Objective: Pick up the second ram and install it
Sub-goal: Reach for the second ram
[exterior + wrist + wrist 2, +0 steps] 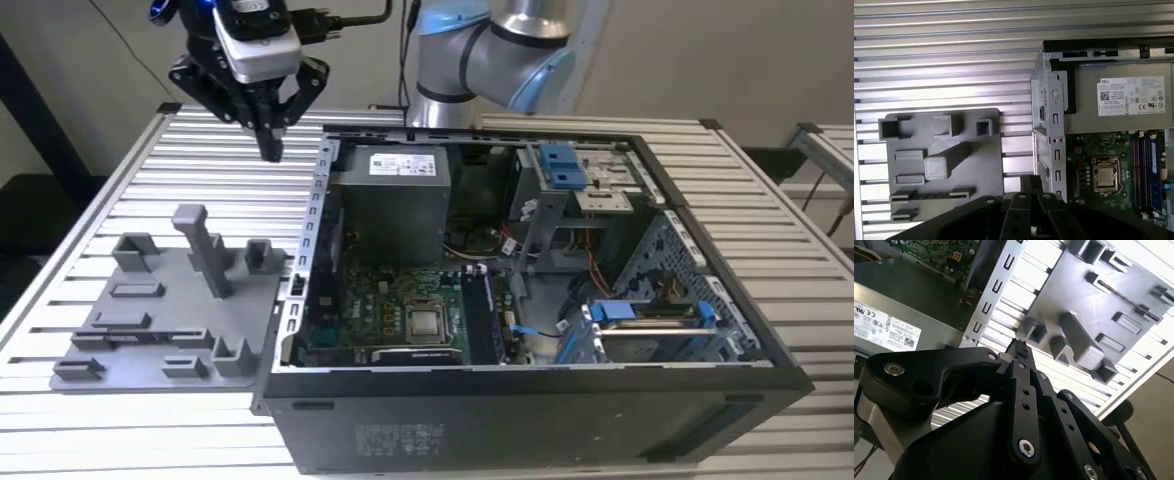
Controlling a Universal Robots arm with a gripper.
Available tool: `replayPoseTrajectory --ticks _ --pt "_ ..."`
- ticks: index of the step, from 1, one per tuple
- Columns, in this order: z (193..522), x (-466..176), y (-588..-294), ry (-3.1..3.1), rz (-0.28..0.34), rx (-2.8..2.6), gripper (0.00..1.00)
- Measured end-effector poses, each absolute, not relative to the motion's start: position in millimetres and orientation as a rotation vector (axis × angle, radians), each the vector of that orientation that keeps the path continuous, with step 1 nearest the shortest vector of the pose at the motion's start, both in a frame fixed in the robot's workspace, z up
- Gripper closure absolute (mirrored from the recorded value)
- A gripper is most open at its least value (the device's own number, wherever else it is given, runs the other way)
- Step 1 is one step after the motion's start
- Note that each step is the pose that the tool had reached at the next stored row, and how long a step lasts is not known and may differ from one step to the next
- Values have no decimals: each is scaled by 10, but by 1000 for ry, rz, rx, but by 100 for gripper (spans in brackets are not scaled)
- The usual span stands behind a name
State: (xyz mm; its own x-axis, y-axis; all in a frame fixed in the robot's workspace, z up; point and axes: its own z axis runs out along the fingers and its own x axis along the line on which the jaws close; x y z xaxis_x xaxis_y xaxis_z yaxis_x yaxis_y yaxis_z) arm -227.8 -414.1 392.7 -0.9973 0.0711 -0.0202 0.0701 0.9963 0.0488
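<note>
My pincer (271, 148) hangs in the air above the slatted metal surface (107, 180). Its fingers point down, drawn together at the tips, with nothing between them. In the exterior view it sits past the far end of the grey plastic tray (180, 312), just to that view's left of the open computer case (534, 420).

The second ram (929, 195) is in the tray, standing on its long edge in a narrow slot near the tray's end farthest from the pincer. It shows as a thin dark strip. The tray's tall upright post (200, 245) rises between that slot and the pincer. The pincer and the ram are well apart, and nothing is touching the stick.

The tray lies flat on the surface, right beside the case wall. Inside the case I can see the power supply (394, 205) at the far end and the green motherboard (387, 300) nearer the camera. On the board are the processor socket (424, 322) and, next to it, the long memory slots (1144, 170).
</note>
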Motion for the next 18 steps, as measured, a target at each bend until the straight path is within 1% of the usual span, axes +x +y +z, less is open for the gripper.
replayPoseTrajectory --ticks 18 --pt "3927 -2592 -4201 3115 75 110 89"
